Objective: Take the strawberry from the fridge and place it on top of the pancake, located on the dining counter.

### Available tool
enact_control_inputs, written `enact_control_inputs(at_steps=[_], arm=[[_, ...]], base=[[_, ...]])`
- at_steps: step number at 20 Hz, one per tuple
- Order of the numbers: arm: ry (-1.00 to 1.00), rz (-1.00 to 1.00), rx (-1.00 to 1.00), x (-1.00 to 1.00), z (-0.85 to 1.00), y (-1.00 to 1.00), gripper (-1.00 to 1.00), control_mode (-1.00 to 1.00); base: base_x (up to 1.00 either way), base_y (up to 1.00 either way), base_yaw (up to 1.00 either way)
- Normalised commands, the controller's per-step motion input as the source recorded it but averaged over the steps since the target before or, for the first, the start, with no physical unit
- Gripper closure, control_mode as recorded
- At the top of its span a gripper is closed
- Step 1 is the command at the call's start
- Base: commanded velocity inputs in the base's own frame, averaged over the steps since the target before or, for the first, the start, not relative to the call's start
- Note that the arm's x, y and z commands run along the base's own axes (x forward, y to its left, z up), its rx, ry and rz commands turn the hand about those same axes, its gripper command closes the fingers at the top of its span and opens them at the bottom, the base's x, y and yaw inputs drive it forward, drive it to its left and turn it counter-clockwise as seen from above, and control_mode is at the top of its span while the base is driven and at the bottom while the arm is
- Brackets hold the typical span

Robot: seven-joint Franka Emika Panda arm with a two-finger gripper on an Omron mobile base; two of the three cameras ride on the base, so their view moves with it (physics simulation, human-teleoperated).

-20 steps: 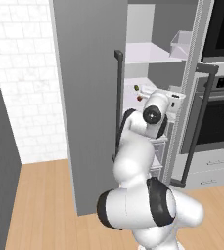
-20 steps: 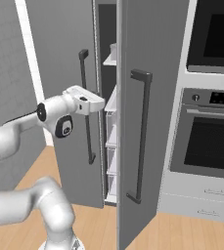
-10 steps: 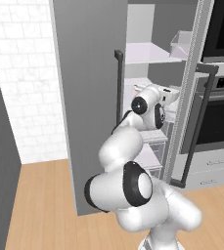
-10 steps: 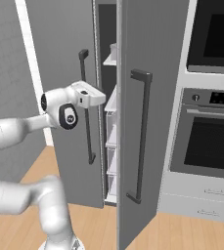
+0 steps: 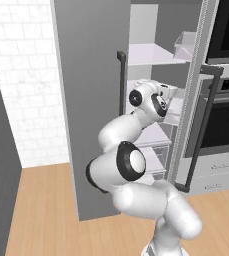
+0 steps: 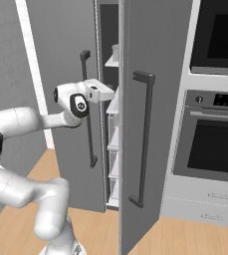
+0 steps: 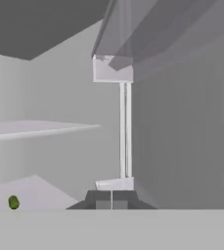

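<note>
Kitchen: fridge (image 5: 91, 100) beside wall oven (image 6: 220, 144)

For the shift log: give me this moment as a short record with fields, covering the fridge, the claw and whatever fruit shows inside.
fridge: right door stands open, left door shut, white shelves show between them
claw: shut, holding nothing, at the gap between the doors, pointing into the fridge interior
fruit in sight: one small green fruit on a white shelf, low and to the left in the hand view
strawberry: no red fruit seen on the shelves that show
wall oven: black-fronted, to the right of the fridge, closed
</note>
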Motion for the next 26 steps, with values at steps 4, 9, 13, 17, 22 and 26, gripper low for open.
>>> enact_control_inputs(at_steps=[4, 9, 13, 17, 22, 26], arm=[[0.06, -0.03, 0.0, 0.33, 0.0, -0.39, 1.0, -1.0], [0.02, -0.03, 0.0, 0.34, -0.06, -0.34, 1.0, -1.0], [0.0, -0.02, 0.02, 0.05, -0.01, -0.46, 1.0, -1.0], [0.0, -0.06, 0.07, -0.18, 0.0, -0.74, 1.0, -1.0], [0.0, -0.15, 0.11, -0.66, 0.0, -0.98, 1.0, -1.0], [0.0, -0.2, 0.15, -0.97, 0.01, -1.0, 1.0, -1.0]], base=[[0.0, 0.0, 0.0], [0.0, 0.0, 0.0], [0.0, 0.0, 0.0], [0.0, 0.0, 0.0], [0.0, 0.0, 0.0], [0.0, 0.0, 0.0]])
